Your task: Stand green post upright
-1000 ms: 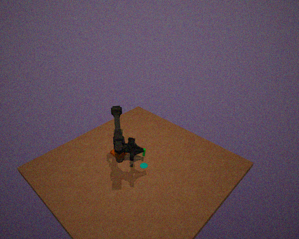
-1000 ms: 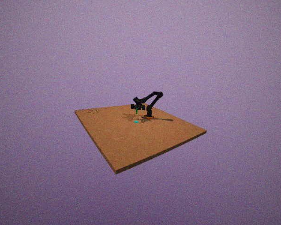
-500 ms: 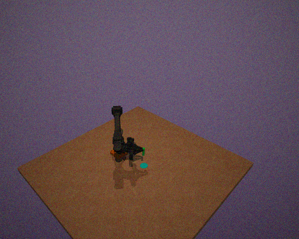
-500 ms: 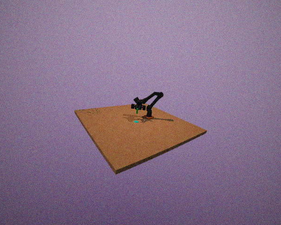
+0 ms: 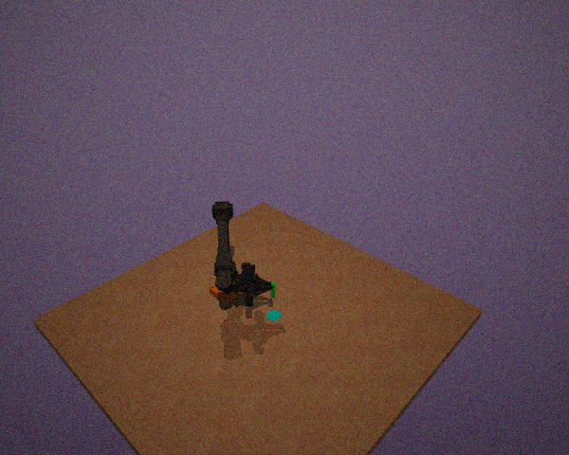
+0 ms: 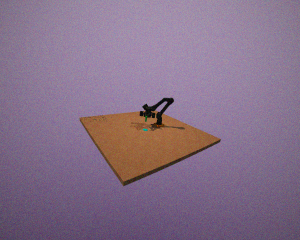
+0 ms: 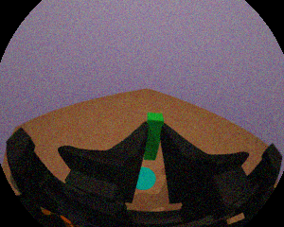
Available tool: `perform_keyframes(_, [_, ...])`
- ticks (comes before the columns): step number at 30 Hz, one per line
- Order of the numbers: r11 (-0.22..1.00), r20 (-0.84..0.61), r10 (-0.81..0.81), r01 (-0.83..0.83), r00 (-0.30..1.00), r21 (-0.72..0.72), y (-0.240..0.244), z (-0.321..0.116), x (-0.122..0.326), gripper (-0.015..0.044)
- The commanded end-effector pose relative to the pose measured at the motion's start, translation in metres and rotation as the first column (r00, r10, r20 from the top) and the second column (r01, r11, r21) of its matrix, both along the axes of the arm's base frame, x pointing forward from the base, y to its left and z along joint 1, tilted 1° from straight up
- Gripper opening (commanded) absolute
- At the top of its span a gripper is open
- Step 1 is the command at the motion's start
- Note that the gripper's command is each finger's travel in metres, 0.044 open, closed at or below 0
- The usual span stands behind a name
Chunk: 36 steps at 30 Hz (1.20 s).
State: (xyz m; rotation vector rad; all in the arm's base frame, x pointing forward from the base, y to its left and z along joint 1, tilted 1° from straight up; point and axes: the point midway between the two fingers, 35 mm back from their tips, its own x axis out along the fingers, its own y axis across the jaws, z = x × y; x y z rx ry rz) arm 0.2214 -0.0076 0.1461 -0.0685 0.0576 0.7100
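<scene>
The green post (image 5: 273, 290) (image 6: 146, 118) (image 7: 152, 140) hangs close to upright in the air, its lower end above the table. My gripper (image 5: 272, 285) (image 6: 146, 116) (image 7: 155, 126) is shut on the post near its upper end. The cyan circle (image 5: 273, 315) (image 6: 145, 129) (image 7: 144, 179) lies flat on the table below the post, with a gap between them. In the wrist view the circle shows between the fingers, just below the post's lower end.
The brown table (image 5: 348, 353) (image 6: 145, 155) carries the arm's orange base (image 5: 214, 290) (image 6: 159, 125), close to the circle. The arm (image 5: 223, 240) (image 6: 165, 105) rises above the base. Dark shadows of the arm fall around the circle.
</scene>
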Motion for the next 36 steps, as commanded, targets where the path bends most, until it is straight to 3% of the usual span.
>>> perform_keyframes(1, [1.0,-0.002,0.004,-0.004,1.0,0.006,-0.001,-0.008,0.002,0.0023])
perform_keyframes(36, [1.0,-0.003,0.004,-0.004,1.0,0.008,-0.002,-0.073,0.004,0.0023])
